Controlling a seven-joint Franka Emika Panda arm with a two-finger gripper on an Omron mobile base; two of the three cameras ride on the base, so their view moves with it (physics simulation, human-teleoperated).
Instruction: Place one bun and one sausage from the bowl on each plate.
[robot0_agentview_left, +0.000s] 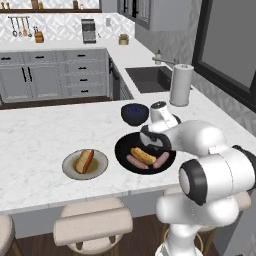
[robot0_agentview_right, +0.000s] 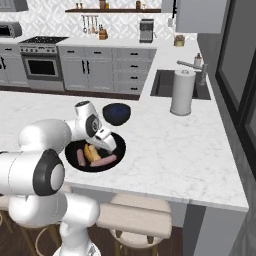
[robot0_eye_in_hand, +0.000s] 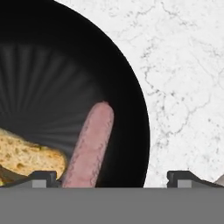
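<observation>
With the hand (robot0_eye_in_hand: 111, 178) held wide open over the black bowl (robot0_eye_in_hand: 131, 105), the sausage (robot0_eye_in_hand: 91, 146) inside, judged light, soft and slippery, is best pinched mid-length.

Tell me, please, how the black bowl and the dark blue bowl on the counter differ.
The black bowl is wide and shallow, while the dark blue bowl is smaller and deeper. The black bowl holds a bun and two sausages; nothing shows in the dark blue bowl. The black bowl sits nearer the counter's front edge, with the dark blue bowl behind it. Both are round, dark and upright on the marble counter.
</observation>
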